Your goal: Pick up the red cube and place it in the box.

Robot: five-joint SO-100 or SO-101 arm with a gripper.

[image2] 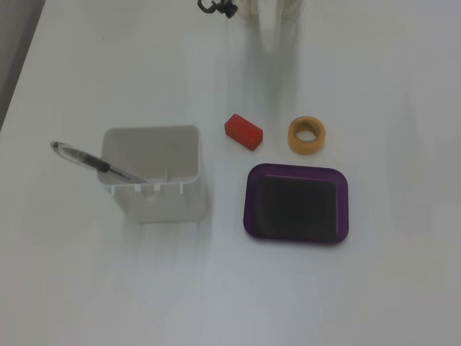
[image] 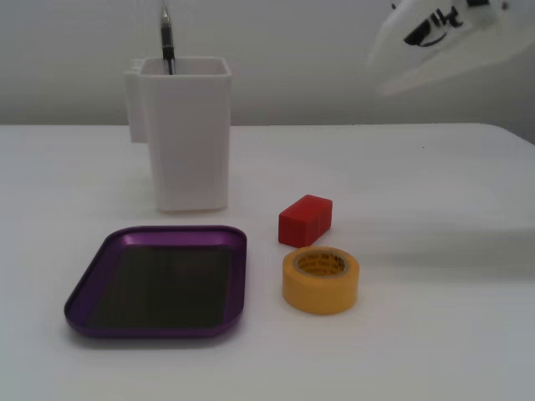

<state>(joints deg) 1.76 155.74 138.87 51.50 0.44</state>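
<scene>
The red cube (image: 305, 220) lies on the white table, just behind the yellow tape roll and to the right of the box; it also shows in the other fixed view (image2: 243, 132). The box (image: 88, 288) is a shallow purple tray with a dark floor, and it is empty in both fixed views (image2: 296, 235). A blurred white part of my arm (image: 447, 38) hangs high at the top right, well above the cube. In the other fixed view the arm (image2: 274, 29) is a blurred white streak at the top edge. I cannot make out the fingers.
A yellow tape roll (image: 320, 280) stands right in front of the cube and shows in the other fixed view too (image2: 307, 135). A tall white container (image: 185, 134) holding a pen (image2: 94, 163) stands behind the tray.
</scene>
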